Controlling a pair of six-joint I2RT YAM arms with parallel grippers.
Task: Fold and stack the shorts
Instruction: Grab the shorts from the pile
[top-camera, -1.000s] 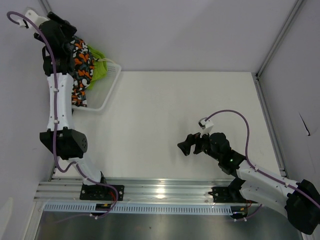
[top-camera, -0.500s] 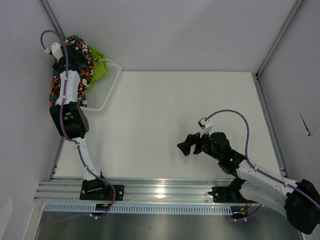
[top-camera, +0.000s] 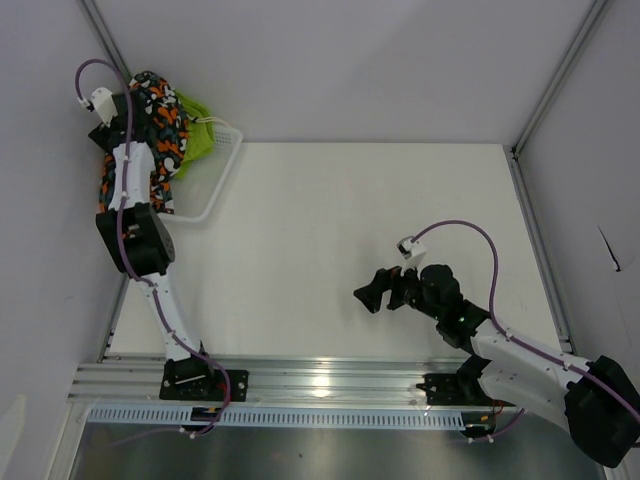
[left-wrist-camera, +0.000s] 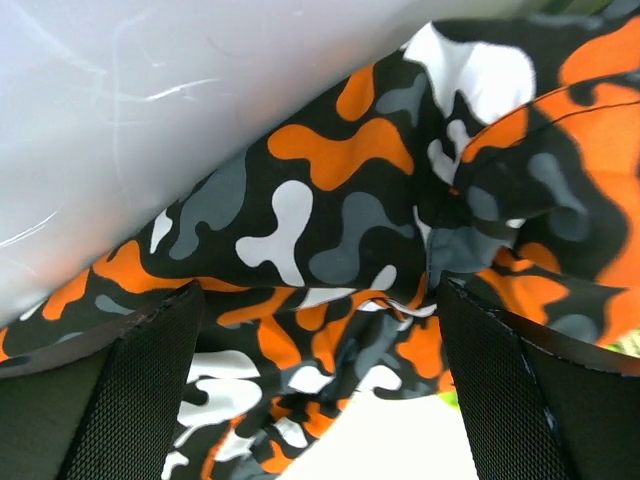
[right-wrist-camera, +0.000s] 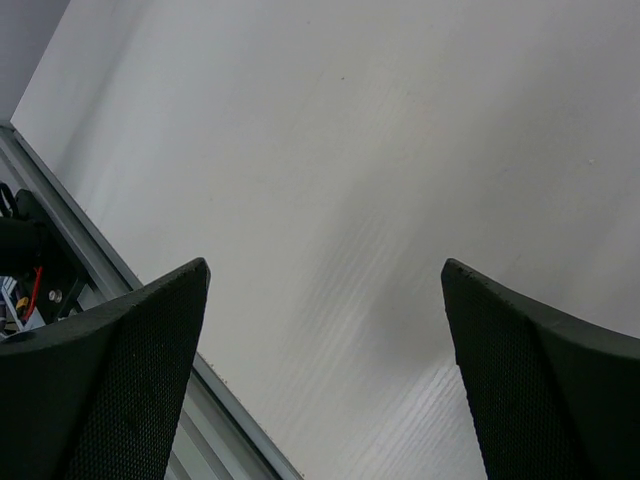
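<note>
From the overhead camera, the left arm (top-camera: 125, 195) stretches to the far-left corner, where a white plastic mesh basket (top-camera: 232, 140) sits against the wall. The soft camo shorts (top-camera: 165, 125), blotched orange, black, grey and white, lie heaped in the basket, with part of the cloth spilling over its left side beside the arm. The plain lime-green shorts (top-camera: 198, 140) are bunched just to their right, touching them, with a bit of white drawstring showing. Both pairs are crumpled, so no folding looks done. The arm probably reaches there because that is where the clothes are. The right gripper (top-camera: 362, 296) hovers over the bare white table (top-camera: 330, 220), well apart from the basket, likely waiting where a pair could be spread flat.

In the left wrist camera, the left gripper (left-wrist-camera: 320, 290) has its jaws spread wide and grips nothing. The camo fabric fills the space ahead of and between the fingers, rumpled into loose folds and ridges, with a seam running down the middle. A pale wall panel (left-wrist-camera: 150, 100) is close behind it. The cloth looks thin and floppy, and I judge it would sag and drag if lifted by one pinch.

In the right wrist camera, the jaws are likewise fully released, with only the smooth tabletop below.
</note>
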